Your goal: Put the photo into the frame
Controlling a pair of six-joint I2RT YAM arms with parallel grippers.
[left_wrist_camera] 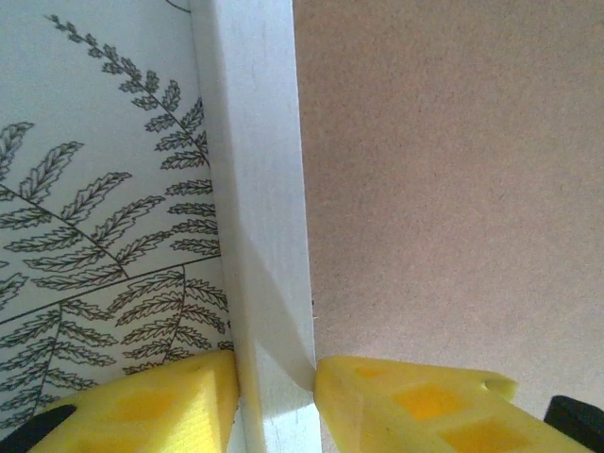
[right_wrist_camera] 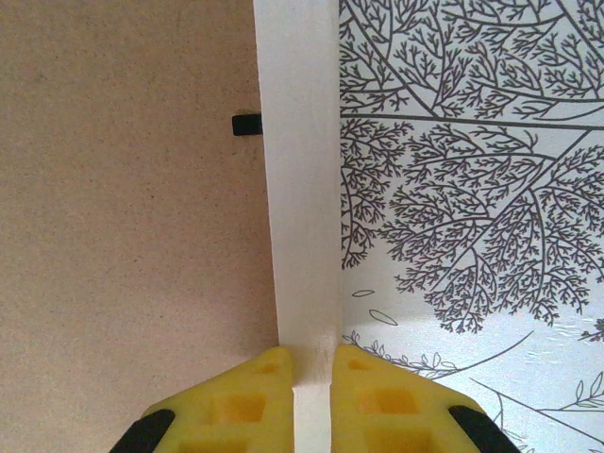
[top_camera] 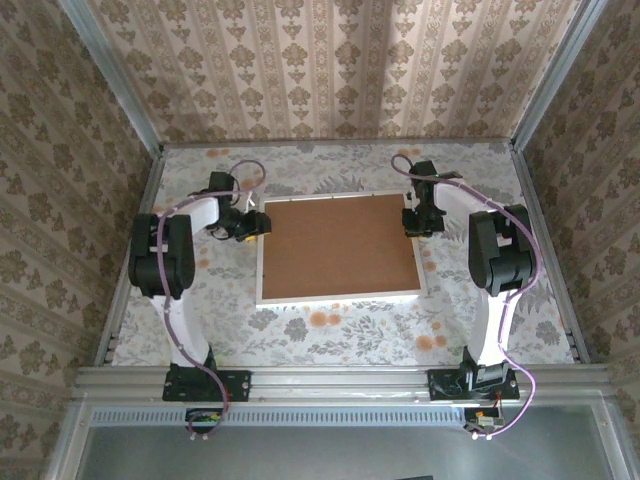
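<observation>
Left arm point(top_camera: 160, 258), right arm point(top_camera: 500, 255): white tubular links with bulky black joint housings. Black base plates point(top_camera: 205, 383), one per arm. Purple cable point(top_camera: 530, 385) looped along each arm. Left gripper point(left_wrist_camera: 274, 377), right gripper point(right_wrist_camera: 313, 363): blocky yellow fingers point(left_wrist_camera: 415, 401) with square moulded recesses, possibly printed plastic, on black mounts at the rear corners.

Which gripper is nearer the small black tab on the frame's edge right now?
Right. The right gripper pinches one rail of the frame just short of the black tab; the left gripper straddles the opposite rail, across the brown board.
</observation>
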